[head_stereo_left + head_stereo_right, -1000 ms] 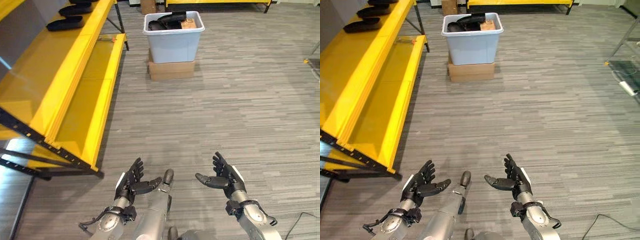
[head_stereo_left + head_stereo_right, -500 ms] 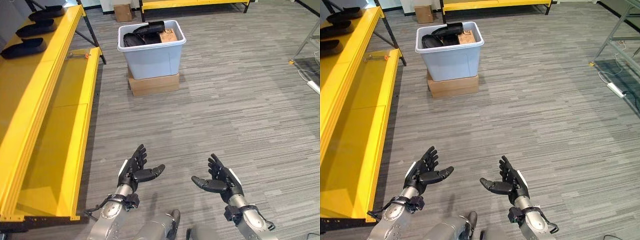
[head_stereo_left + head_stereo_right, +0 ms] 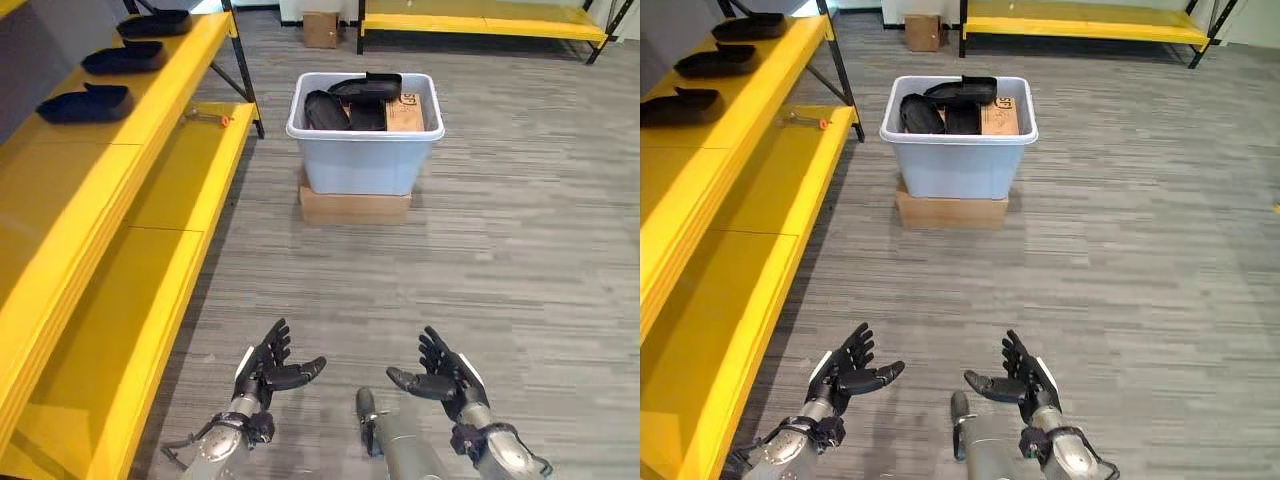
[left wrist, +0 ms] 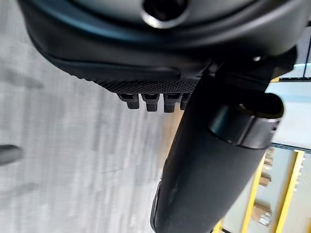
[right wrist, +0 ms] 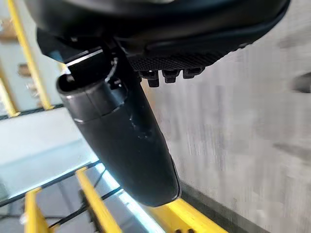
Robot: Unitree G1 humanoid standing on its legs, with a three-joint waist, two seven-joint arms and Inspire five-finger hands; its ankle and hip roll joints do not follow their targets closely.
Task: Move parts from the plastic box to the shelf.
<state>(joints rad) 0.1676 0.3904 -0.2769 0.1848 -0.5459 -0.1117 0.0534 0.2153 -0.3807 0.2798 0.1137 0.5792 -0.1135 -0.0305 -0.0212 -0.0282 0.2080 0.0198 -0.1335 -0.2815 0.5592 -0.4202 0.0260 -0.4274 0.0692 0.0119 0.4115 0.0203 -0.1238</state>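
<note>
Camera swung, three parts (image 3: 84, 103) on shelf (image 3: 150, 120)

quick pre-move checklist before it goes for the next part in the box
1. Left robot hand empty, fingers open: ok.
2. Right robot hand empty, fingers open: ok.
3. Black parts left in the plastic box: ok.
4. Box within reach: not ok, it stands well ahead on a cardboard box.
5. Free space on the yellow shelf beside the three parts already placed: ok.
6. Bare floor between hands and box: ok.
</note>
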